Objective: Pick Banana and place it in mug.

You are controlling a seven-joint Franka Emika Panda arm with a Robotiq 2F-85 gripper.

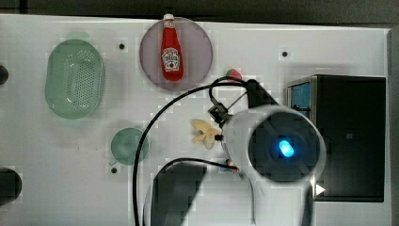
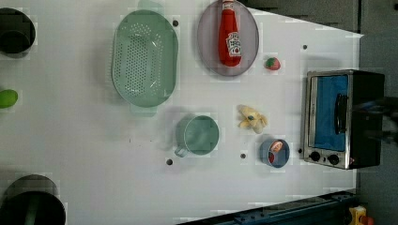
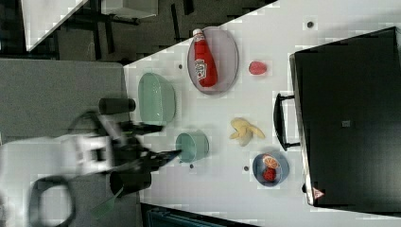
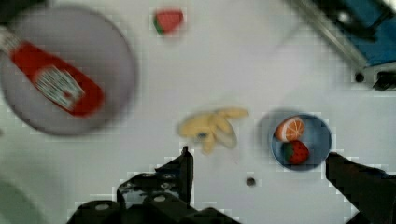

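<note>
One gripper (image 4: 259, 161) hung high over the white table (image 1: 70, 188) with its two fingers (image 4: 184, 168) spread wide apart and nothing between them. The banana (image 1: 205, 132) lay flat on the table, not yet picked up. In the left view it sat between the mug (image 2: 199, 135) and the toaster oven (image 2: 342, 117), and the blue bowl (image 2: 274, 152) was near it. The mug stood upright and had nothing in it.

A few things could go wrong from here. The banana was lumpy and forked, so the fingers might close on one thin end and it could slip out or spin. The blue bowl was close by, so a wide finger coming down might bump it. The mug was small, about as wide as the banana was long. If the banana was let go lying flat, it might catch on the rim and fall back onto the table. The black cable (image 1: 141, 150) looped over the mug in the top view and might drag across things, but how high it hung was hard to tell.

The wrist view showed the open fingers and the fruit pieces (image 4: 292, 140) in the blue bowl. The top view showed the arm (image 1: 277, 146) above the table, and the arm covered most of that bowl. The left view showed the strawberry (image 2: 272, 63), the green basket (image 2: 144, 58) and the ketchup bottle (image 2: 230, 37) on its plate (image 2: 206, 28), with no arm in the way.
</note>
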